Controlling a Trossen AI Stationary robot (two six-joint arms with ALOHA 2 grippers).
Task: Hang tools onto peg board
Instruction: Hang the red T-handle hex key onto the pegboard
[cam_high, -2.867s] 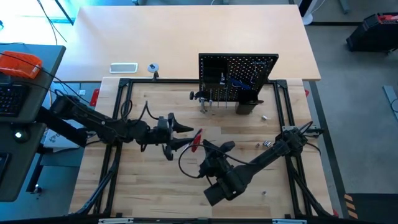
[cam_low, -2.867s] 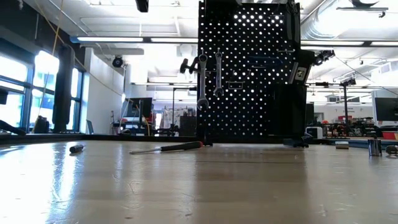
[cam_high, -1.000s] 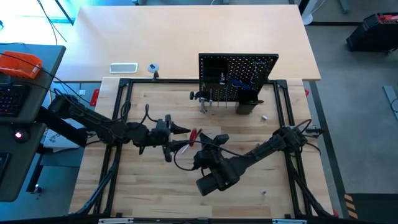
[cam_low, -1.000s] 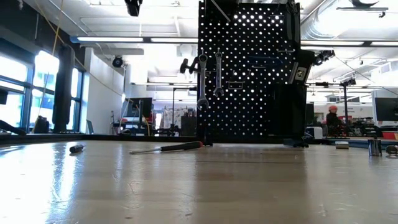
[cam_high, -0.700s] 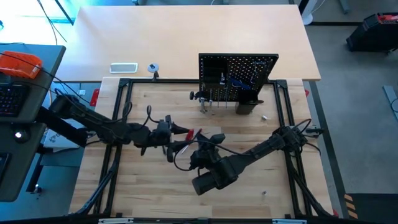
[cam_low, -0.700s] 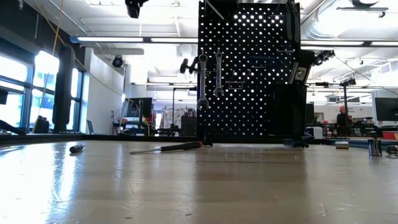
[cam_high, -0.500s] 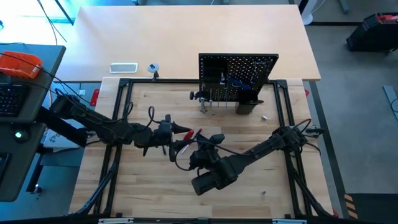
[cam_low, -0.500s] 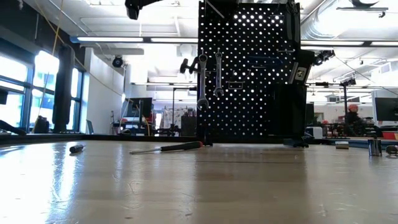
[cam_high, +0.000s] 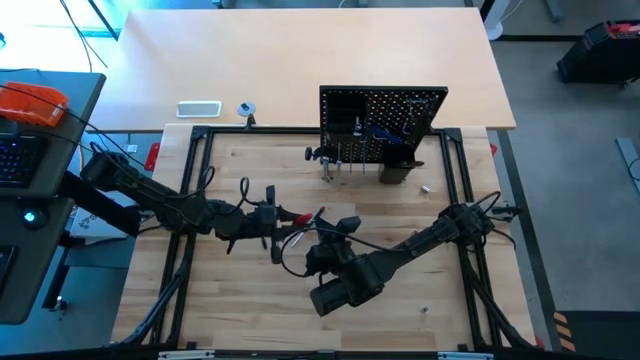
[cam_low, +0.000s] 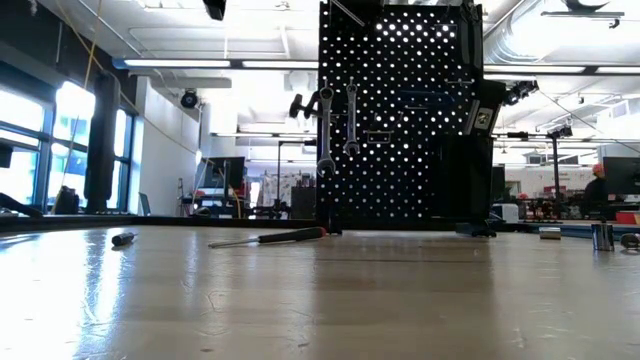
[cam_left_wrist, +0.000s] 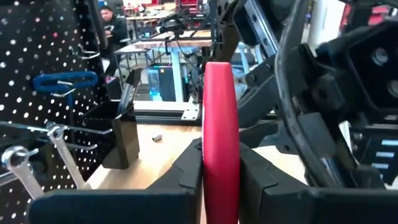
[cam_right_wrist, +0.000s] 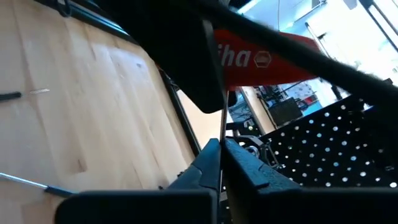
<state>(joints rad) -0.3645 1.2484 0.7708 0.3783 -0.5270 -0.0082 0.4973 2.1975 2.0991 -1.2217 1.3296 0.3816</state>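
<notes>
The red-handled screwdriver (cam_high: 305, 217) hangs in the air over the table's middle, between my two grippers. My left gripper (cam_high: 290, 216) reaches in from the left and is shut on the red handle (cam_left_wrist: 221, 93). My right gripper (cam_high: 322, 228) comes from the right and is shut on the thin metal shaft. The black peg board (cam_high: 382, 125) stands upright at the far edge. Two silver wrenches (cam_low: 325, 130) and a blue hex key (cam_left_wrist: 65, 81) hang on it from hooks. My left gripper pinches the red handle (cam_left_wrist: 221, 143) between its two fingers (cam_left_wrist: 252, 168), coming level from the table's left. The handle runs on past the fingertips toward my right gripper and is clear of the table. My right gripper pinches the thin metal shaft (cam_right_wrist: 221, 134) between its two fingers (cam_right_wrist: 205, 162), coming about level from the table's right and near side. The red handle (cam_right_wrist: 267, 59) stands beyond the fingertips, with a dark finger of my left gripper across it. The tool is clear of the table.
A second screwdriver (cam_low: 270, 238) lies on the table below my grippers. A small black bin (cam_left_wrist: 121, 134) stands by the board. Small metal bits (cam_high: 424, 187) lie toward the right. Bare wood lies at the near left.
My left gripper's fingers stood open on either side of the red handle and have now shut on it, and its wrist has rolled a little. My right gripper has kept the screwdriver in the same place.
</notes>
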